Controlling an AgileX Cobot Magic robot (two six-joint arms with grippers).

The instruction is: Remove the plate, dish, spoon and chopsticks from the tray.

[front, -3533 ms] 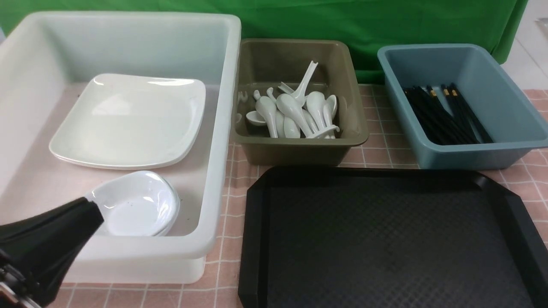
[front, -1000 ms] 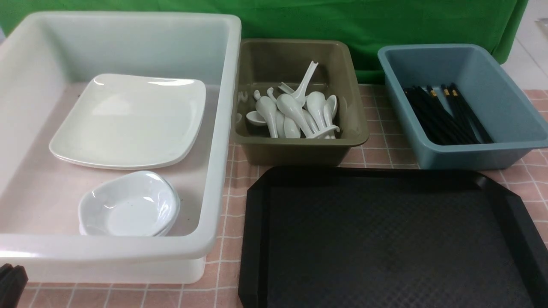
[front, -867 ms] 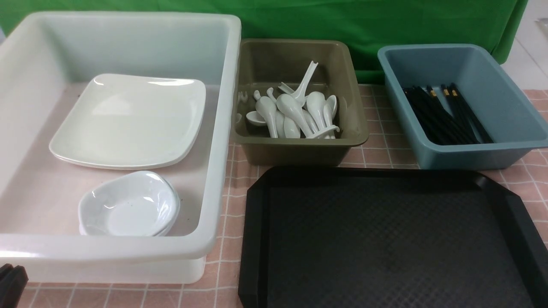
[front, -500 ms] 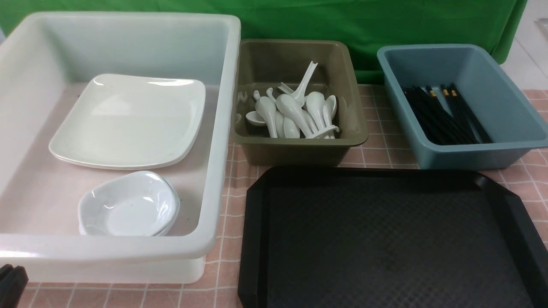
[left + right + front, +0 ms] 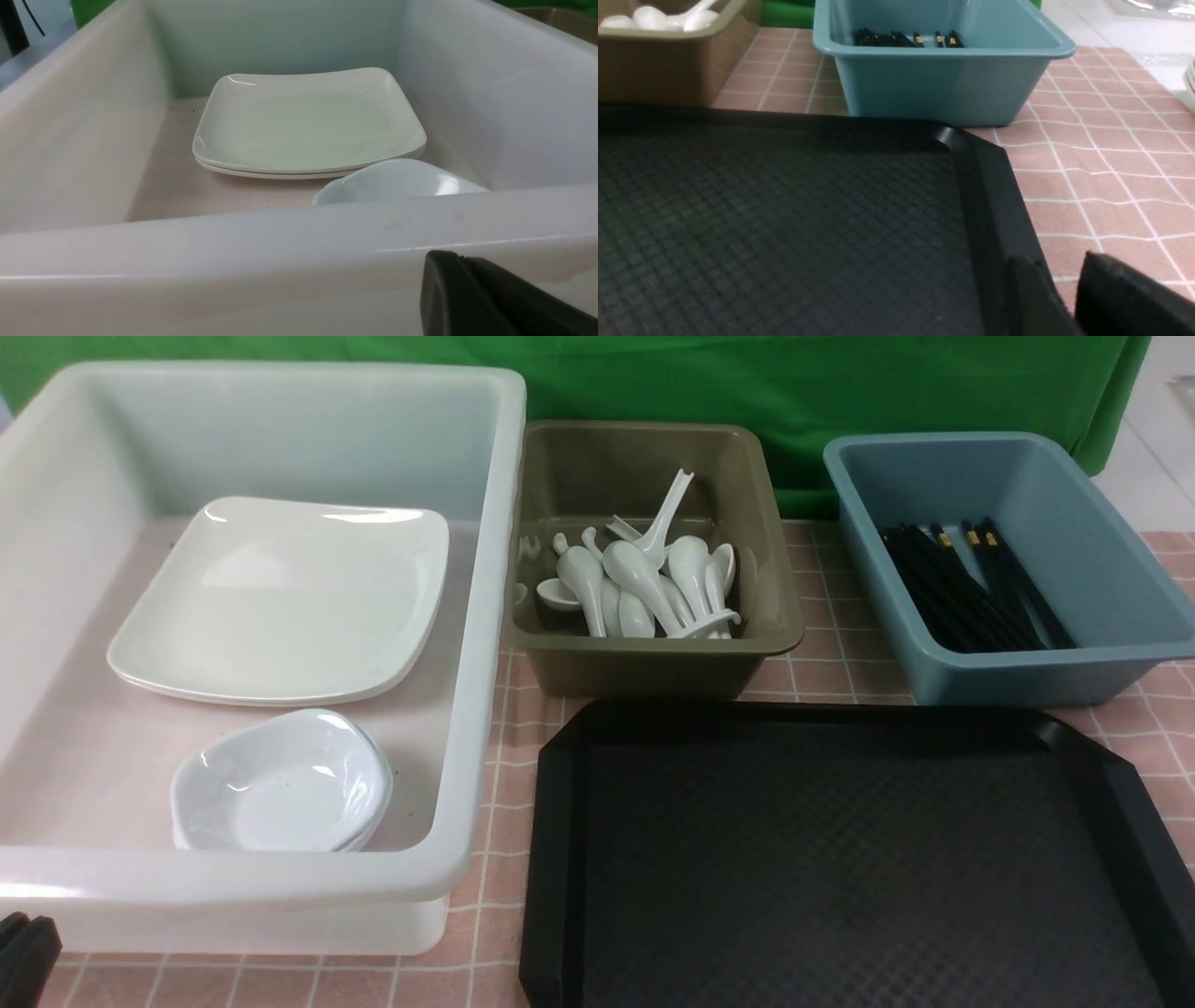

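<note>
The black tray (image 5: pixel 840 859) lies bare at the front right, its diamond floor also filling the right wrist view (image 5: pixel 784 210). The white square plate (image 5: pixel 280 597) sits stacked in the white tub (image 5: pixel 485 616), with the small dish (image 5: pixel 285 784) in front of it. Several white spoons (image 5: pixel 644 583) lie in the olive tub (image 5: pixel 653 672). Black chopsticks (image 5: pixel 971 583) lie in the blue tub (image 5: pixel 1027 677). My left gripper (image 5: pixel 23 952) is shut and empty, low outside the white tub's near wall (image 5: pixel 233 242). My right gripper (image 5: pixel 1057 261) is open and empty beside the tray's right rim.
The three tubs stand in a row behind and left of the tray on a pink checked cloth (image 5: pixel 831 672). A green backdrop (image 5: pixel 747 383) closes the far side. Bare cloth (image 5: pixel 1111 154) shows to the right of the tray.
My left arm, which hung over the dish in the white tub a few seconds ago, has drawn back to the front left corner. Over the last second nothing visibly moved.
</note>
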